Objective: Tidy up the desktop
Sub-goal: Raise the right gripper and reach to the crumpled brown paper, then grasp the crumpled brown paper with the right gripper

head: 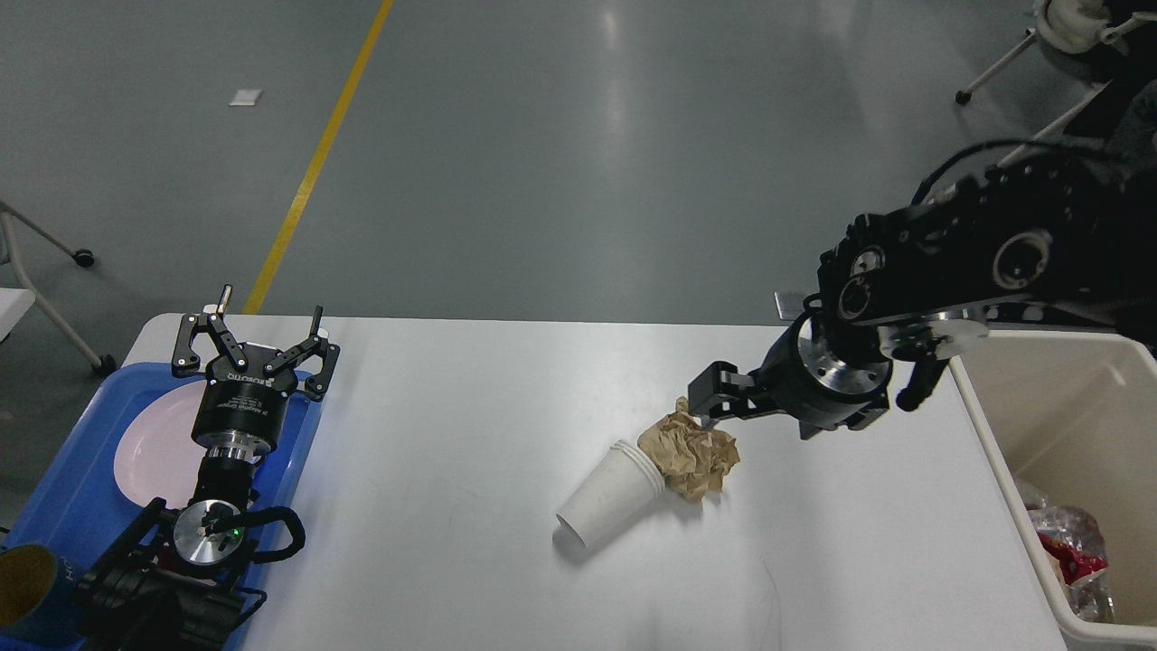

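The white desktop [452,425] spans the view. Near its middle a stack of white paper cups [607,495] lies on its side, mouth toward a ball of crumpled brown paper [691,452] that touches it. My right gripper [714,396] hangs high above the brown paper; it looks dark and end-on, so its fingers cannot be told apart. Over the far end of the blue tray at the left, my left gripper [270,302] stands open and holds nothing.
The blue tray [63,506] at the desktop's left edge holds a pink plate [149,452] and a brown-rimmed cup [27,597]. A beige bin [1067,407] at the right edge contains shiny wrappers [1071,547]. Beyond the desktop is grey floor with a yellow line.
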Tool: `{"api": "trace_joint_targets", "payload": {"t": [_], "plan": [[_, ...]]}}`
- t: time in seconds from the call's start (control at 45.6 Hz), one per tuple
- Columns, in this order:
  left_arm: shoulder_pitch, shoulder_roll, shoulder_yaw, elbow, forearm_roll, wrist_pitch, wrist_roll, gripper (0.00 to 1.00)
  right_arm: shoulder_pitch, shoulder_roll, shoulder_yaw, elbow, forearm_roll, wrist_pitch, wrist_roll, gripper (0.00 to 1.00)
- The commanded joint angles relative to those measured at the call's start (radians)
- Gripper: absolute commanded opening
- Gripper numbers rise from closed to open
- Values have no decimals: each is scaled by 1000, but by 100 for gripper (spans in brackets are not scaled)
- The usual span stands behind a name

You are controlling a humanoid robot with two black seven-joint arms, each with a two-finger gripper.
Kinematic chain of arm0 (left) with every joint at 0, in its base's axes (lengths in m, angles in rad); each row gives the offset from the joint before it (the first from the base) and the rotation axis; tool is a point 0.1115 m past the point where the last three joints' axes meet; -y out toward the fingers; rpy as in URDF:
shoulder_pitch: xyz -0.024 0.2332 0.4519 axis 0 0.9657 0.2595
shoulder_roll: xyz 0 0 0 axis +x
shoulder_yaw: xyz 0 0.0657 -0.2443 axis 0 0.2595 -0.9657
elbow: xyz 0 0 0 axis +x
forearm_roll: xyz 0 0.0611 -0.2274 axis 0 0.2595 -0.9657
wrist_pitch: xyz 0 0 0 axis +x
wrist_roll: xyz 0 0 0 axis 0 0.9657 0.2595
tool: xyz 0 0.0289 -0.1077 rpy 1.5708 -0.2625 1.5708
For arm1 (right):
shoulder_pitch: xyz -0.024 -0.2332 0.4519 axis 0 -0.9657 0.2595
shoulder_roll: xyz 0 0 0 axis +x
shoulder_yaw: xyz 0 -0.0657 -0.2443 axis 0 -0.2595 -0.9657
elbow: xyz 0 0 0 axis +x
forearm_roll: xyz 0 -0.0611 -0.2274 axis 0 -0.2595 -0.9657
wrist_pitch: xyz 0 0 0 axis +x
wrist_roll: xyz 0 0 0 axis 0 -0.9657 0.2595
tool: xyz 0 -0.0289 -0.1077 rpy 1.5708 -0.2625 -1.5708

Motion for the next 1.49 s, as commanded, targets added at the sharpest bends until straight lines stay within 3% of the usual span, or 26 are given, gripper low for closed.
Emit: {"api": "trace_joint_targets", "payload": {"t": [0.0,0.11,0.263,0.548,1.095,1.249,1.314,1.336,1.402,1.468], "plan": [[0,0,0,0,0,0,0,96,-205,21,89,-161,162,-13,-4,100],[0,0,0,0,0,0,0,96,-398,87,152,-324,294,-20,-3,100],[0,0,0,0,0,0,0,96,-568,132,304,-473,264,-20,-3,100],[0,0,0,0,0,0,0,96,-694,189,310,-729,158,-33,-6,100],[0,0,0,0,0,0,0,96,-789,210,307,-869,47,-78,-4,96],[0,0,0,0,0,0,0,96,-806,212,307,-867,8,-142,2,83],[0,0,0,0,0,0,0,96,-806,212,307,-867,-11,-147,0,70],[0,0,0,0,0,0,0,96,-808,210,307,-867,-15,-147,0,59],[0,0,0,0,0,0,0,96,-808,207,307,-862,-14,-145,0,38],[0,0,0,0,0,0,0,96,-808,206,307,-861,-12,-145,-1,24]]}}
